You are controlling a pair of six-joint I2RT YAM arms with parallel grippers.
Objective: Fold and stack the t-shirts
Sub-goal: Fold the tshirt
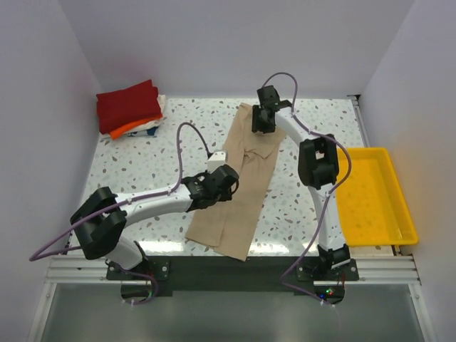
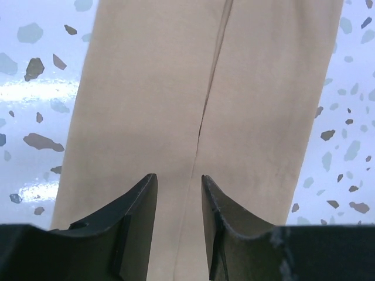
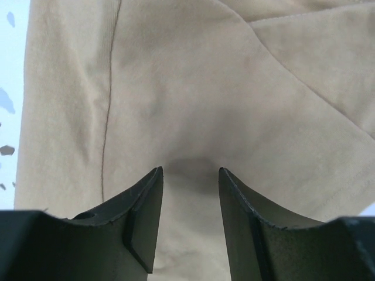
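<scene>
– Left fingers stand partly apart with nothing between them, only flat cloth below. And the other pair?

– The right fingers are spread a little wider and also grip nothing. A shadow lies on the cloth in their gap. Whether either pair's tips touch the fabric, I can't tell from the wrist views.

– Where is the tan t-shirt?

– It is folded into a long strip, slantwise on the worktop, from far centre down to the near rim. The right fingers hover at its far end beside a sleeve hem. The left fingers are over its middle, with a fold line running between them.

– Edges?

– Both long edges show in the left wrist view, with speckled worktop on either side.

– Room to move?

– Widest on the left: bare surface lies between the strip and the folded shirts, dark red on orange and white, in the far left corner. On the right, a narrower band runs to the yellow tray at the worktop's right edge.
</scene>
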